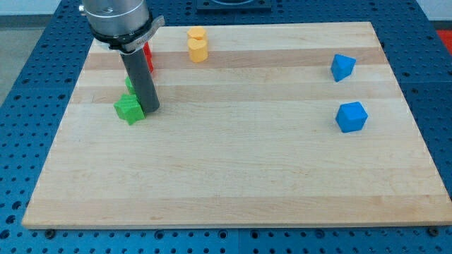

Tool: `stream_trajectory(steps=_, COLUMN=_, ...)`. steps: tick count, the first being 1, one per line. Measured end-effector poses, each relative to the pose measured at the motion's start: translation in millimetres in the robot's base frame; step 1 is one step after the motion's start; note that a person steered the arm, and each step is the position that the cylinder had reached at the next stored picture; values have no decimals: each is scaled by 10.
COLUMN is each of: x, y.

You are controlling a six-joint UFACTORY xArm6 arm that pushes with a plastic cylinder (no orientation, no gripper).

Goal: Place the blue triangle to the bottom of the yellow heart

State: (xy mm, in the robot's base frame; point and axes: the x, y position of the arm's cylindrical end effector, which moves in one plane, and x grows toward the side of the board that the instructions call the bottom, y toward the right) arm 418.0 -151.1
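1. A green star-like block [129, 109] is sitting near the wooden board's [233, 176] left edge.
2. A red block [148, 56] is lying toward the view's top left, partly hidden.
3. A blue cube-like block [351, 116] is resting at the view's right.
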Motion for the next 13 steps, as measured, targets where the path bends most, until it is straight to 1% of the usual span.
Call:
stream_trajectory(steps=2, x=-338, y=189)
stream_trajectory(steps=5, x=-369, y=-67)
stream_trajectory(steps=6, x=-369, y=70)
stream_trajectory(steps=7, x=-460, y=544)
stream_trajectory(steps=8, x=-933, y=1107)
stream_trajectory(steps=9, x=-1585, y=1951)
stream_trajectory(steps=10, x=-2235, y=2921)
stream_trajectory(steps=11, x=-1890, y=4090)
stream_trajectory(steps=12, x=-1226, y=4529)
stream_trajectory(steps=13, x=-1182, y=4531)
